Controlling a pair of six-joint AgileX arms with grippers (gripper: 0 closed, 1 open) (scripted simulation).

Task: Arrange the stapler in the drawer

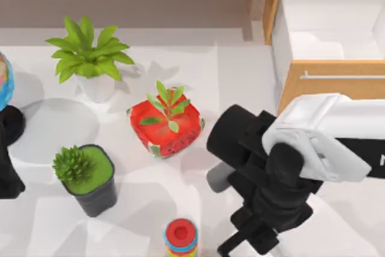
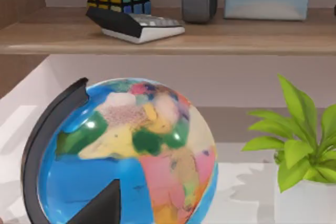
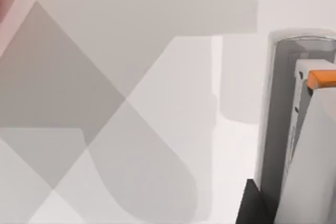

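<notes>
The stapler (image 3: 294,129) is a light-grey bar with an orange tab, close up in the right wrist view with a dark gripper part beside it. From above, it is hidden by my right gripper (image 1: 231,161), which hangs low over the table just right of the red pot. The drawer (image 1: 328,82) stands pulled open at the back right, with white inner walls, a wooden front and a thin silver handle. My left arm (image 1: 6,176) is parked at the table's left edge.
A red pot (image 1: 165,126) with a sprig stands mid-table, a dark pot (image 1: 90,179) with a green plant front left, a white-potted plant (image 1: 90,58) behind. A ring stack (image 1: 180,238) sits at the front edge. A globe (image 2: 126,150) stands left, and the shelf (image 2: 210,35) holds a calculator.
</notes>
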